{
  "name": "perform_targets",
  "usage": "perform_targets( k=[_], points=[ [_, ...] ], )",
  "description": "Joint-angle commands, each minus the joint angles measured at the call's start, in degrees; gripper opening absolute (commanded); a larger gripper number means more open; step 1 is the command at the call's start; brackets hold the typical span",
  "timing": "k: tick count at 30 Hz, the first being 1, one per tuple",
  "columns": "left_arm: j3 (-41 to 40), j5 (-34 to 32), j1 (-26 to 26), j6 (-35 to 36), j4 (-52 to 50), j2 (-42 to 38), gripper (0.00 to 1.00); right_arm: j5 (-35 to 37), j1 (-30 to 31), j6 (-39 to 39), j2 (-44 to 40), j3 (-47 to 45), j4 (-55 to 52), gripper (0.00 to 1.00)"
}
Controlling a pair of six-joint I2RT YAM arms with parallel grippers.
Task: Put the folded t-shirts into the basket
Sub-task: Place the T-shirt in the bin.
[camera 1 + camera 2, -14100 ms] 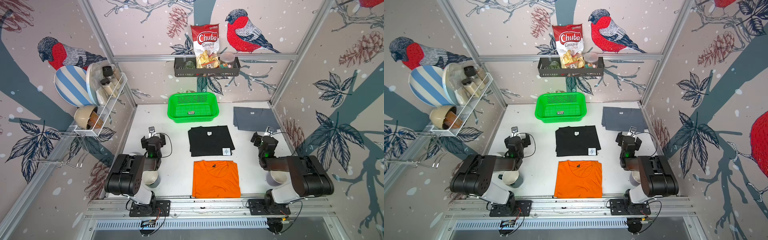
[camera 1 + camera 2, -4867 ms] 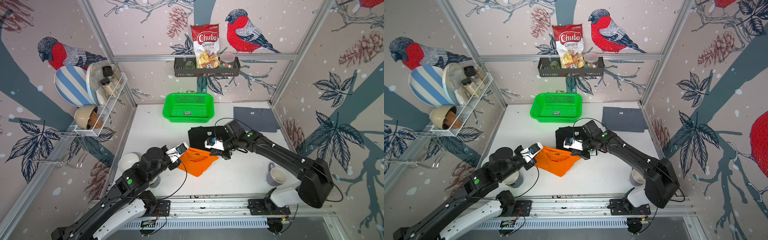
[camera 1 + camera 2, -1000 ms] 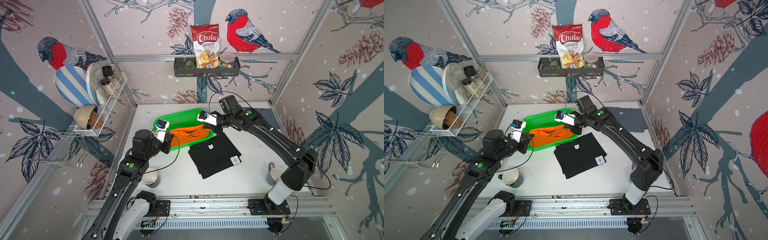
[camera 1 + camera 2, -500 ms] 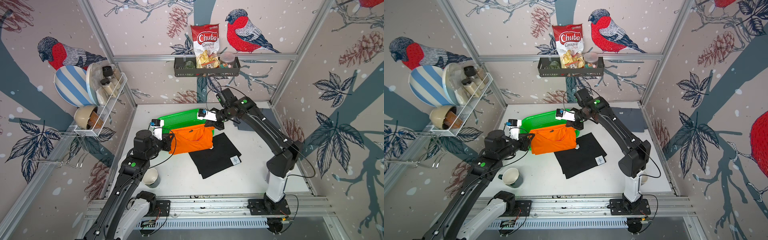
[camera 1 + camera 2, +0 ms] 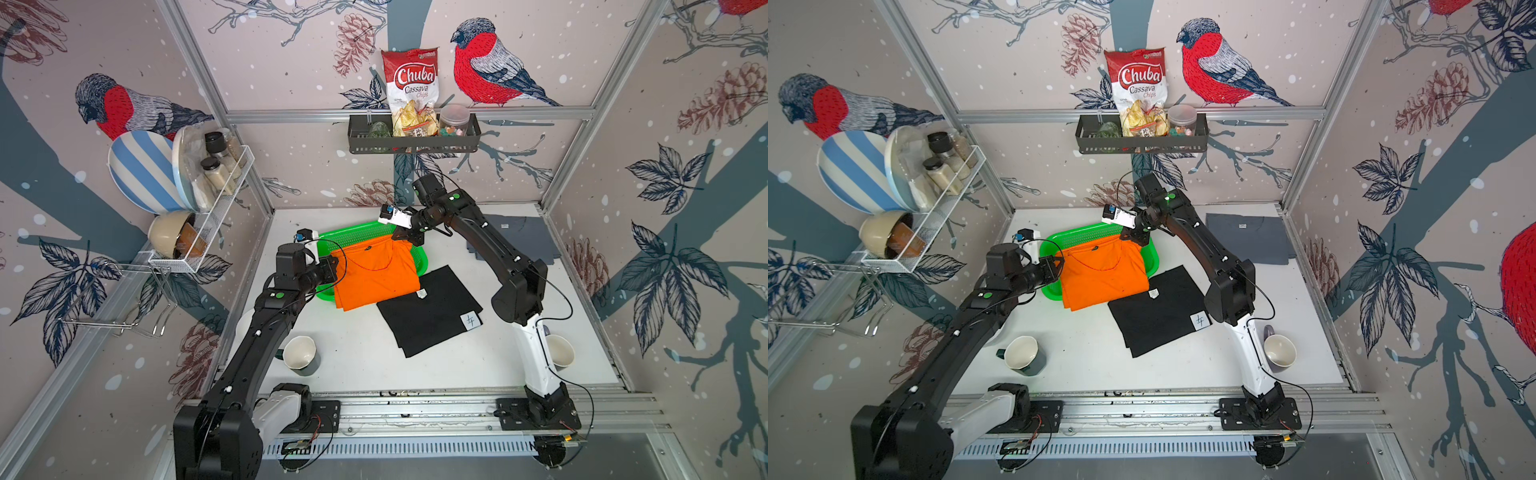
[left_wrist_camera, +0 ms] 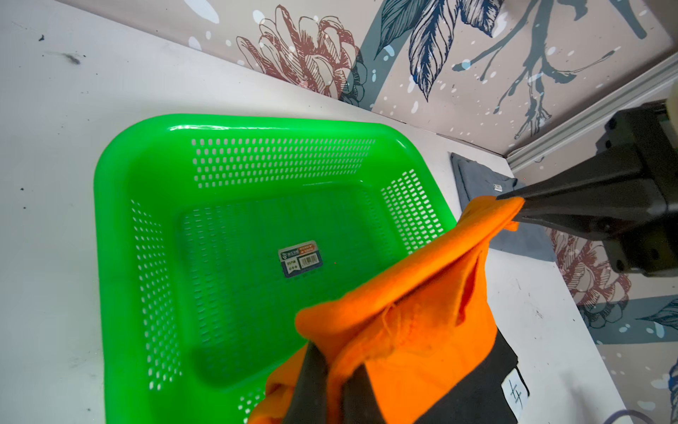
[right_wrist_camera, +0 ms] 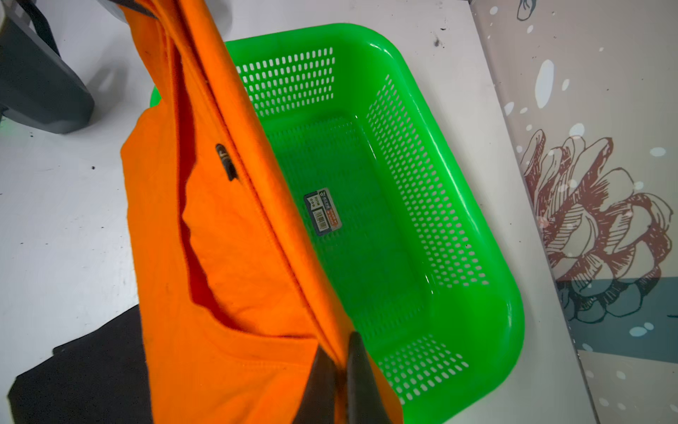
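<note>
Left gripper [image 5: 333, 264] and right gripper [image 5: 401, 237], each pinched shut on a top corner, suspend the orange t-shirt [image 5: 376, 274] over the empty green basket [image 5: 357, 235]. The black t-shirt [image 5: 432, 309] and grey-blue t-shirt [image 5: 1250, 239] lie on the table [image 5: 365, 365], right.

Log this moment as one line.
left fingers: shut on orange t-shirt | right fingers: shut on orange t-shirt | orange t-shirt: lifted at basket, not in | basket: empty | black t-shirt, grey t-shirt: on table

Basket [image 6: 113, 227]: glossy green plastic, smooth rim catching highlights, perforated walls.
Orange t-shirt [image 5: 374, 274]: matt cloth, soft, creased.
Black t-shirt [image 5: 428, 316]: matt cloth; white paper tag [image 5: 471, 320].
Grey-blue t-shirt [image 5: 1250, 239]: matt cloth, smooth.
Desk [image 6: 55, 110]: matt white, dark specks.
</note>
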Motion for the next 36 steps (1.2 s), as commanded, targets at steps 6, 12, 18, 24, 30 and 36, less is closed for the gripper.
perform_targets(
  k=[6,12,18,24,30,36],
  points=[
    [4.4,-2.3,0.8,3.6,5.6,11.7,0.0,7.3,1.2,1.2,3.4,-2.5,13.8,0.0],
    [6.3,-5.2,0.8,6.0,6.4,19.3,0.0,9.5,1.2,1.8,6.0,-4.5,22.6,0.0],
    [6.4,-5.8,0.9,6.0,8.0,23.5,0.0,10.0,1.2,1.5,8.8,-5.4,27.7,0.0],
    [5.4,-9.4,0.9,6.4,10.3,26.2,0.0,11.8,1.0,1.8,11.3,-6.6,33.0,0.01],
    [8.3,-7.3,0.9,7.0,9.4,30.7,0.0,12.2,0.9,1.8,12.2,-8.2,36.4,0.04],
    [11.9,-9.2,0.9,7.5,6.6,33.3,0.0,14.2,1.0,2.6,12.5,-9.1,38.9,0.2]
  ],
)
